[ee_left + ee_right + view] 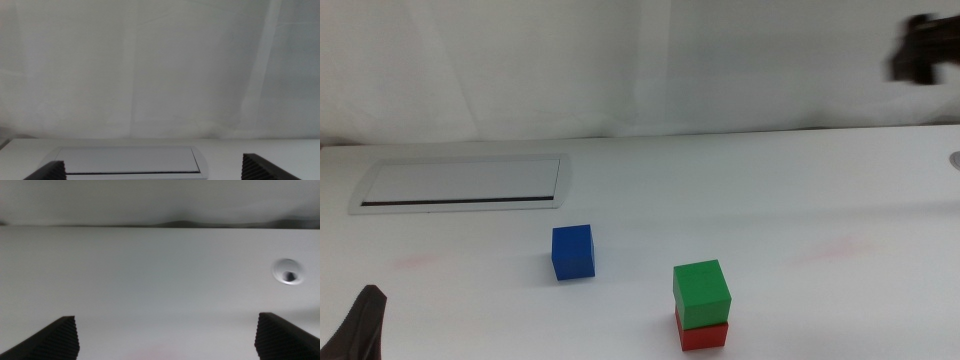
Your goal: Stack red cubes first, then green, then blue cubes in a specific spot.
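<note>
In the middle view the green cube [701,289] sits on top of the red cube [703,334] near the front of the white table, slightly right of centre. The blue cube [572,250] stands alone on the table to their left and a little farther back. My left gripper [155,172] is open, low at the front left corner, with nothing between its widely spread jaws. My right gripper [167,337] is open and empty too. It shows as a dark blur [923,50] high at the right edge, far from the cubes. Neither wrist view shows a cube.
A grey-rimmed rectangular panel [460,183] lies flat in the table at the back left; the left wrist view shows this panel [130,162] as well. A small round hole [288,272] sits in the tabletop at the far right. A white curtain backs the table.
</note>
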